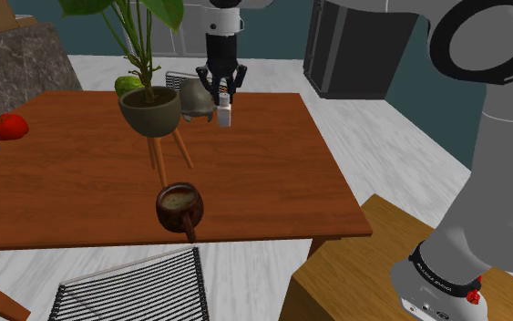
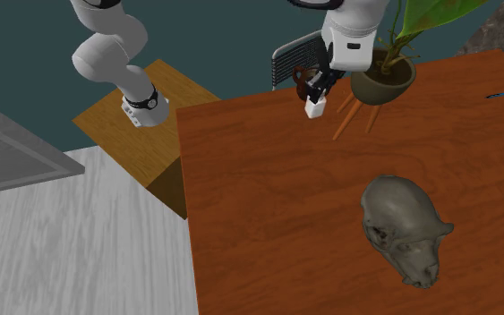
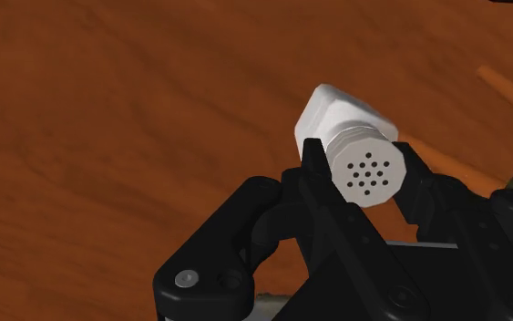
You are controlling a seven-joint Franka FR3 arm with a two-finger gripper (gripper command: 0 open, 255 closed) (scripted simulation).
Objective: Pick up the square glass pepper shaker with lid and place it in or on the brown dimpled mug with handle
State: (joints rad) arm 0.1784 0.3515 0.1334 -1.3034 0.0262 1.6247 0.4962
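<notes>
1. Your gripper [image 3: 359, 171] has its fingers closed narrowly on the white pepper shaker [image 3: 334, 114], clasped just behind its holed lid and held above the table [image 1: 272, 173].
2. The brown mug [image 1: 179, 206] sits near the table's edge; a potted plant [image 1: 150, 110] (on legs) and a grey sculpted lump [image 2: 404, 228] stand nearby.
3. The table is reddish wood; the floor is pale and the wall teal.

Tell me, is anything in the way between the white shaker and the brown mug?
Nothing visible blocks it. The white shaker, clasped in the jaws, has only table between it and the brown mug. The potted plant on its wooden legs stands close beside that route, on the shoulder view's left.
</notes>
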